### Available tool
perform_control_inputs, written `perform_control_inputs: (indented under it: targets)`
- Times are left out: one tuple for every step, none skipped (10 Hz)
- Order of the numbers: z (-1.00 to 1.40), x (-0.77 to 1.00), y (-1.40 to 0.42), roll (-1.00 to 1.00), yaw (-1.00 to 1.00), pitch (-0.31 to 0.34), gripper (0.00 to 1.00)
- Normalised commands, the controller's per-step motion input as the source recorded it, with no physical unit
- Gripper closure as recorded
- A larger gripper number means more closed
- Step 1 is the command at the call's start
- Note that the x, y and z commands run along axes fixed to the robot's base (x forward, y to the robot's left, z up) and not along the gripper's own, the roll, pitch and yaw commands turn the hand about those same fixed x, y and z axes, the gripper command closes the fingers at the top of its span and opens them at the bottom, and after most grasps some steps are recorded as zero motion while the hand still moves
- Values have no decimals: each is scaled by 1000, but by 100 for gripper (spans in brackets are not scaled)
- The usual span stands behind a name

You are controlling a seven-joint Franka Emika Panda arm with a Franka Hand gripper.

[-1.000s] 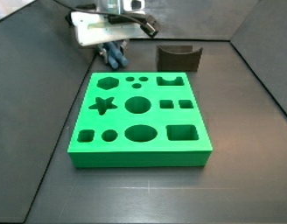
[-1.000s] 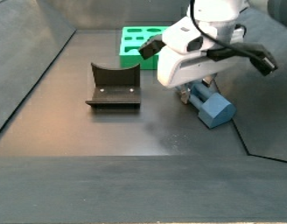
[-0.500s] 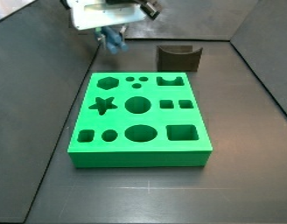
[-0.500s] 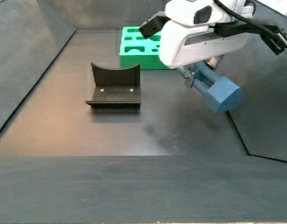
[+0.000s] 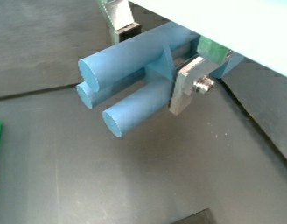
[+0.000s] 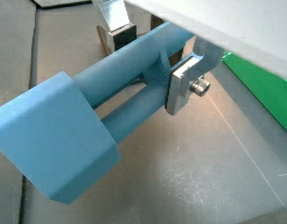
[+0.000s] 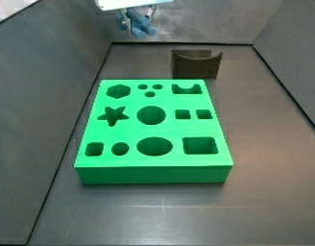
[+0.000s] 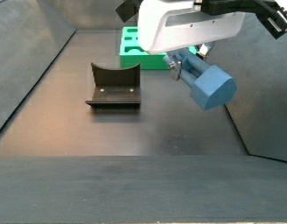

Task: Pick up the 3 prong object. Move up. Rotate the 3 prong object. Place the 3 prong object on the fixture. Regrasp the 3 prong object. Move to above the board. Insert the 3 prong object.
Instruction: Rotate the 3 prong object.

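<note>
The 3 prong object (image 5: pixel 134 74) is a blue piece of parallel round bars joined to a block end (image 6: pixel 59 140). My gripper (image 5: pixel 152 52) is shut on it across the bars, in both wrist views (image 6: pixel 146 57). In a side view it hangs high in the air (image 8: pixel 202 79), to the right of the fixture (image 8: pixel 112 86). In a side view it sits at the top edge (image 7: pixel 142 21), behind the board (image 7: pixel 154 132) and left of the fixture (image 7: pixel 196 62). The gripper (image 8: pixel 181 61) holds the piece well above the floor.
Dark sloping walls enclose the floor on all sides (image 7: pixel 70 86). A green edge of the board shows in a wrist view (image 6: pixel 265 92). The fixture's corner shows in a wrist view (image 5: pixel 199 217).
The gripper has risen with the 3 prong object, from just above the floor beside the board to high in the air. It stays shut on the piece.
</note>
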Motion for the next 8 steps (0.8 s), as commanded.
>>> perform_control_inputs:
  targets:
    - [-20, -2, -14, 0, -1000, 0, 100]
    - [-17, 0, -9, 0, -1000, 0, 100]
    - [-15, 0, -5, 0, -1000, 0, 100]
    - [-12, 3, 0, 0, -1000, -1, 100]
    - [-11, 3, 2, 0, -1000, -1, 100]
    - [-10, 3, 6, 0, -1000, -1, 100]
    - [-10, 4, 5, 0, -1000, -1, 100]
    - [-9, 4, 7, 0, -1000, -1, 100]
